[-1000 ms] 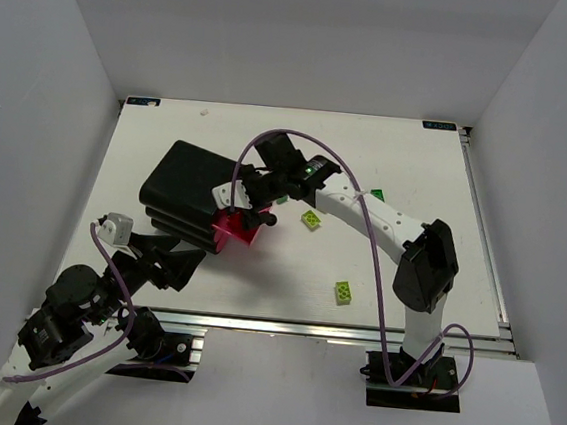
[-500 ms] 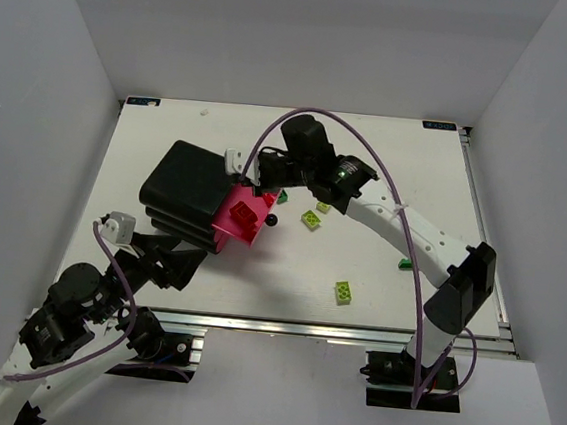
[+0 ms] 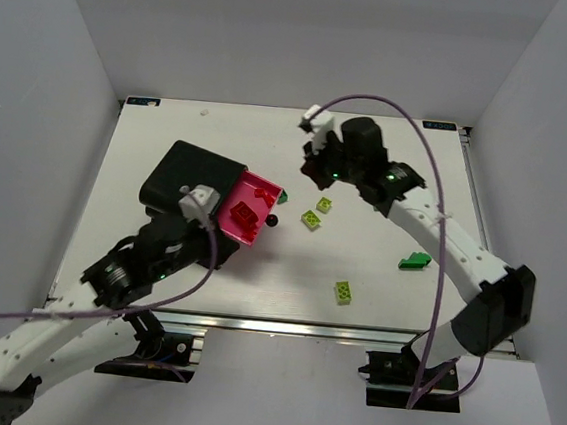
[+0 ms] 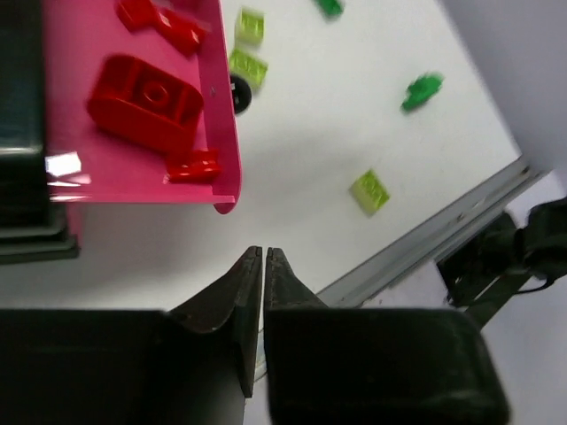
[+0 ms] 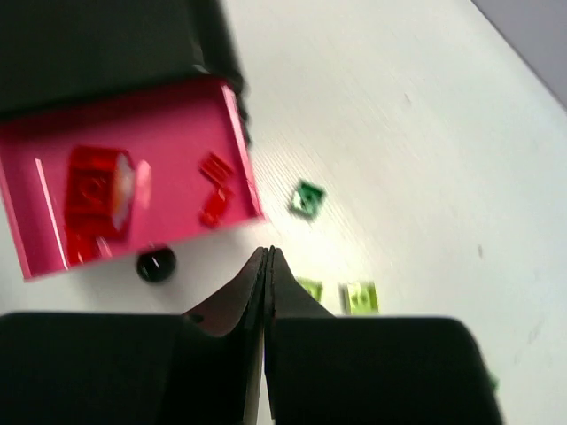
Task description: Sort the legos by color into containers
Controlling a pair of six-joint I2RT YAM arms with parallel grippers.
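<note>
The black cabinet [image 3: 188, 181] lies at the table's left with one magenta drawer [image 3: 232, 223] pulled out, its black knob [image 3: 272, 220] to the right. Red legos [image 4: 146, 93] lie in the drawer [image 4: 124, 181]. Lime legos [image 3: 311, 218] [image 3: 343, 292] and a dark green lego [image 3: 415, 260] are scattered on the table. My left gripper [image 4: 263, 251] is shut and empty, just off the drawer's near corner. Raised over the table right of the knob [image 5: 156, 264], my right gripper [image 5: 268, 252] is shut with nothing in it.
A small dark green lego [image 5: 306, 198] lies beside the drawer's far corner. Two lime legos [image 5: 359, 297] sit close under the right fingers. The table's aluminium front rail [image 4: 425, 239] runs near the left gripper. White walls enclose the table.
The right gripper left the drawer, rose to the right and shut. The left arm swung forward from the near left corner to the drawer's near side and shut.
</note>
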